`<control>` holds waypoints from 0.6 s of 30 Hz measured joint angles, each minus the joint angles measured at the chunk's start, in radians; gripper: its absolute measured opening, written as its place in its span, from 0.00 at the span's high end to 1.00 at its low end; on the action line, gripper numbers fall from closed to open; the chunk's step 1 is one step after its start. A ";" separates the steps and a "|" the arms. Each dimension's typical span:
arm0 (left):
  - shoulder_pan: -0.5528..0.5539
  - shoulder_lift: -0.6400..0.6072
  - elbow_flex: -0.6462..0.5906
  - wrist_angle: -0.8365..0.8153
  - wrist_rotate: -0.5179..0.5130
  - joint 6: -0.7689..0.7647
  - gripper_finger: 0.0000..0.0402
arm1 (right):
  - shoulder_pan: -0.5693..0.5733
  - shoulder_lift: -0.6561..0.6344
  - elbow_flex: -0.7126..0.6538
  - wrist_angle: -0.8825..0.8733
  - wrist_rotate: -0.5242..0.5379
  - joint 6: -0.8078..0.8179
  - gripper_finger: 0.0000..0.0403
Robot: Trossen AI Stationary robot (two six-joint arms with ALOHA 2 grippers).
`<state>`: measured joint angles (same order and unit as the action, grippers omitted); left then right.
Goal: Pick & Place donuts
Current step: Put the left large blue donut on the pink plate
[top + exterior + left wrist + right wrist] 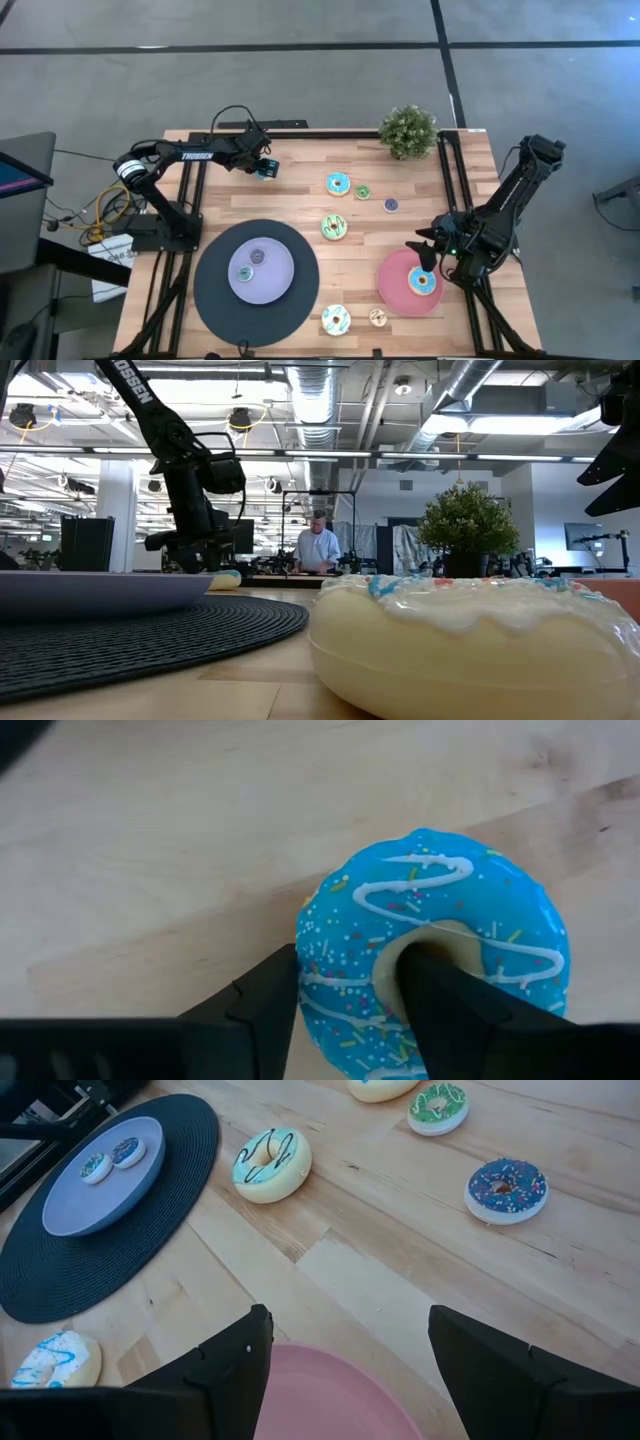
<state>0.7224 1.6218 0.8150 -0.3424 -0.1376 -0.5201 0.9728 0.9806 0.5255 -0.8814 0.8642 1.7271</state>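
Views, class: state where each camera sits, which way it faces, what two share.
High view: overhead, facing straight down on the wooden table; both arms show.
Low view: tabletop height, facing level across; left arm shows.
Left wrist view: on that arm, facing the left end effector clamping a blue-iced ring donut.
Right wrist view: on that arm; open right end effector above a pink round plate.
Shared: high and right wrist views show the black round mat.
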 joint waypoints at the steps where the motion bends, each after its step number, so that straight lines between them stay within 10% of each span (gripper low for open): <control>1: -0.002 0.000 0.000 0.000 -0.001 -0.003 0.60 | 0.000 0.000 0.000 0.000 0.000 0.000 0.36; 18: -0.081 0.001 0.000 0.006 0.012 -0.021 0.70 | 0.000 0.000 0.000 0.000 -0.001 0.000 0.36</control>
<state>0.6412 1.6226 0.8154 -0.3367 -0.1256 -0.5410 0.9730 0.9806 0.5255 -0.8816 0.8631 1.7271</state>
